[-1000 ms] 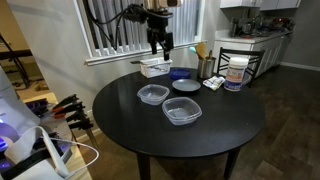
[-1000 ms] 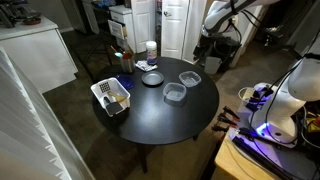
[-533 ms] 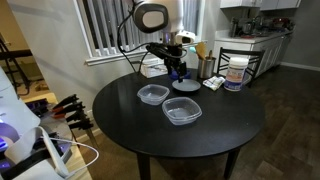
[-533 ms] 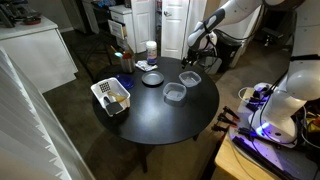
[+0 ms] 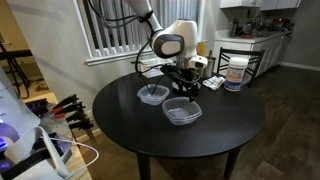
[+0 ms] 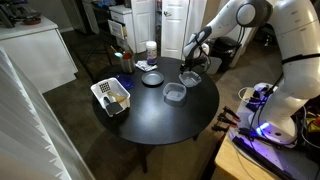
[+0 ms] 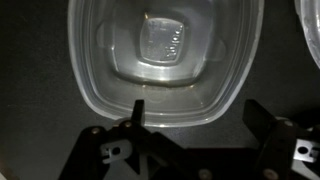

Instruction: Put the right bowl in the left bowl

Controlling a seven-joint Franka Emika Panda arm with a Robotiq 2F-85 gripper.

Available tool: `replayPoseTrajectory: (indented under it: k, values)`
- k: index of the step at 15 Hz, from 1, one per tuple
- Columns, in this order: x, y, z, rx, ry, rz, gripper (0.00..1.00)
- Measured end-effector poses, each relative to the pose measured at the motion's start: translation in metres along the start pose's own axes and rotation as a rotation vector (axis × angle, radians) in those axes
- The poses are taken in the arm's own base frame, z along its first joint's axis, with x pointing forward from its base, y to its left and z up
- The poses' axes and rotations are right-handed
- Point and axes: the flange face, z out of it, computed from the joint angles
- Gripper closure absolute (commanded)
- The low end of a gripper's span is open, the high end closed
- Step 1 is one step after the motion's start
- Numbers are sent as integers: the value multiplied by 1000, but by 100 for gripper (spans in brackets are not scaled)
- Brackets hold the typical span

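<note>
The right bowl [image 5: 181, 112], clear and squarish, sits on the black round table; it also shows in an exterior view [image 6: 190, 77] and fills the top of the wrist view [image 7: 160, 50]. The left bowl [image 5: 152, 95], clear and rounder, sits beside it, apart, and shows in an exterior view [image 6: 174, 93]; only its rim shows in the wrist view's corner [image 7: 310, 10]. My gripper [image 5: 183, 94] [image 6: 189, 67] hangs open and empty just above the right bowl. In the wrist view the gripper [image 7: 195, 118] has one finger over the bowl's near rim and the other outside it.
A dark round dish [image 6: 152, 78] lies behind the bowls. A white basket [image 6: 110, 95] stands at the table's edge. A white jar [image 5: 235, 72] and other containers stand along the table's [image 5: 230, 130] back. A kitchen counter lies beyond.
My arm has swung down from high above the table near the bowls to just over the right bowl. The gripper has stayed open. The bowls have not moved.
</note>
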Motion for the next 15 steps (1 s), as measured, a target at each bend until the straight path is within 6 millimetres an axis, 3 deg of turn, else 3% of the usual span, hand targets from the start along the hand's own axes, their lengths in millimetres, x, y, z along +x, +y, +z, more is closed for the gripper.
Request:
replayPoseTrajectory:
  k: [6, 11, 13, 15]
  values:
    - [18, -28, 21, 26, 12, -50, 0]
    - [22, -46, 41, 32, -4, -56, 0]
    - [20, -48, 51, 28, -25, -41, 26]
    - [19, -48, 58, 25, -46, -30, 40]
